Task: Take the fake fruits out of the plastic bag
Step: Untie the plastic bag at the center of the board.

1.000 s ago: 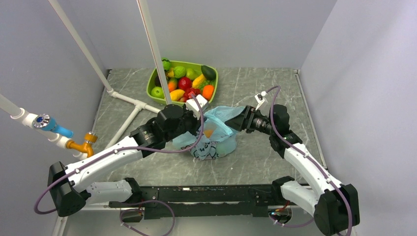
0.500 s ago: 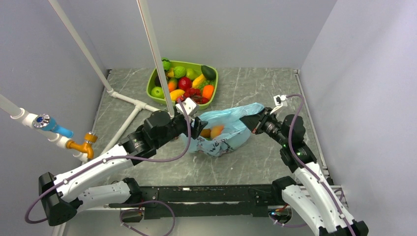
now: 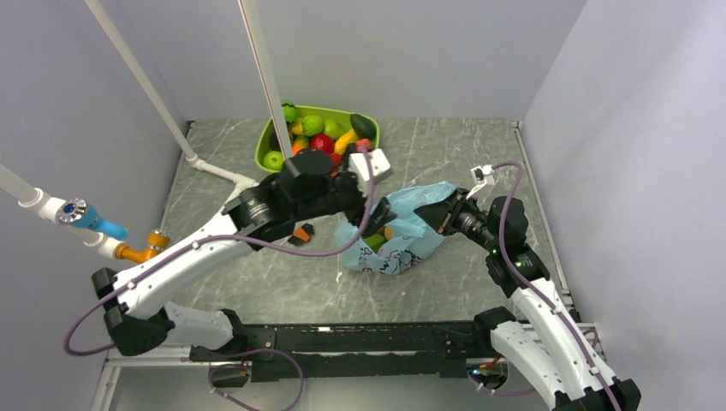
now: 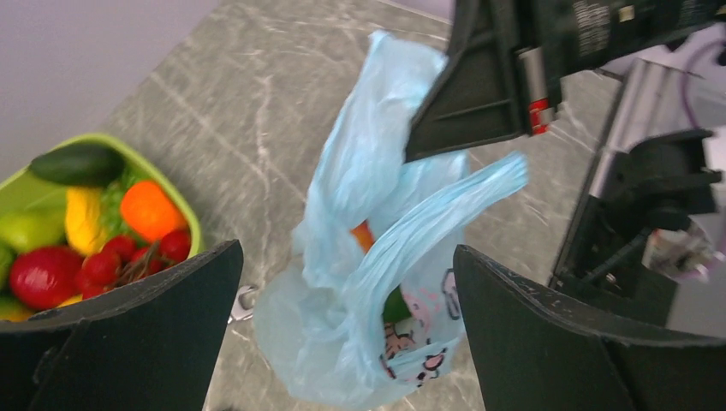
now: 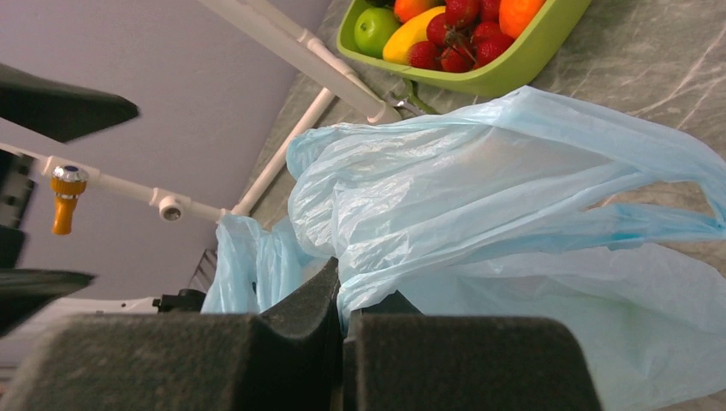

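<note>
The light blue plastic bag (image 3: 395, 233) lies slumped in the middle of the table, with printed drawings on its near side (image 4: 419, 342). Inside it I see an orange fruit (image 4: 364, 233) and a green one (image 4: 395, 304). My right gripper (image 3: 438, 214) is shut on the bag's right rim (image 5: 368, 282) and holds that edge up. The left gripper (image 4: 347, 253) hangs wide open above the bag's left side, with nothing between its fingers and one loop handle (image 4: 445, 210) below it. A small orange piece (image 3: 302, 231) lies on the table under the left arm.
A lime-green tray (image 3: 370, 124) full of other toy fruits stands at the back, just behind the left wrist. White pipes (image 3: 214, 167) cross the table's back left, and a slanted pole (image 3: 265, 77) rises there. An orange and blue tap (image 3: 141, 253) juts in at left.
The left gripper has opened, left the bag and swung toward the back right. The right gripper closed on the bag's rim and drew it right. A small orange piece now lies left of the bag.
</note>
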Action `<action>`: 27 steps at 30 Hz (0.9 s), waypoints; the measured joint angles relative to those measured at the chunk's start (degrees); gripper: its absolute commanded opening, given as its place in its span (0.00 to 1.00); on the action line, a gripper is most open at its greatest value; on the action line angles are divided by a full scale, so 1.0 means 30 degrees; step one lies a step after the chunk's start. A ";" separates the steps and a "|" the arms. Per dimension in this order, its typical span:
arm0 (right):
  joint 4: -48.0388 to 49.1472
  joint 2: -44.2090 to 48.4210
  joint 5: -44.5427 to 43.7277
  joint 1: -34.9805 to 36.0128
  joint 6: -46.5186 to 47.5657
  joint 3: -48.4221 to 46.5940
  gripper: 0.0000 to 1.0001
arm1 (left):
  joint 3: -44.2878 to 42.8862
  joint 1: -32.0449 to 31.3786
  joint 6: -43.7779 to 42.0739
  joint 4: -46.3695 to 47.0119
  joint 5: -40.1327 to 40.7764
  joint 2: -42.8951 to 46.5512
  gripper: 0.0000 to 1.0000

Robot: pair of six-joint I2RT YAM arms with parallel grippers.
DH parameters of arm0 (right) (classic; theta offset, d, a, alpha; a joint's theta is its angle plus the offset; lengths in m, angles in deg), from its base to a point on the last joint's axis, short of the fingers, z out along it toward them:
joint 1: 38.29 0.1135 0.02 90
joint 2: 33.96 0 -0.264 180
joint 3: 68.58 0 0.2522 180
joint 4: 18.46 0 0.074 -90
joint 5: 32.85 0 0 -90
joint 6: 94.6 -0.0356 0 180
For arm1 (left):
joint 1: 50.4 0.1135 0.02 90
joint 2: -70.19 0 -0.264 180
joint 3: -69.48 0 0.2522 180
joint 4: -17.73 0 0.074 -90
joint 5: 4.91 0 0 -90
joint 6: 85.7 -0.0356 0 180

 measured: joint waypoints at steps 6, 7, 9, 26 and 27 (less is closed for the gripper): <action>-0.0605 0.0350 0.0007 0.0000 0.0066 0.0000 0.00 | -0.4707 -0.3745 -0.2404 -0.3541 0.1486 -0.3738 1.00; -0.0685 0.0393 0.0000 0.0000 0.0080 0.0000 0.00 | -0.4787 -0.4284 -0.2790 -0.3840 0.1960 -0.4138 0.99; -0.0787 0.0495 0.0007 0.0000 0.0131 0.0000 0.00 | -0.4852 -0.5362 -0.3665 -0.4539 0.3228 -0.5020 0.99; -0.1821 0.2171 -0.0925 0.0000 0.0284 0.0000 0.00 | -0.4058 -0.6885 -0.6309 -0.2463 1.4637 -0.7701 0.18; -0.1843 0.2302 -0.1064 0.0000 0.0277 0.0000 0.00 | -0.3774 -0.6900 -0.6105 -0.2149 1.4761 -0.7249 0.23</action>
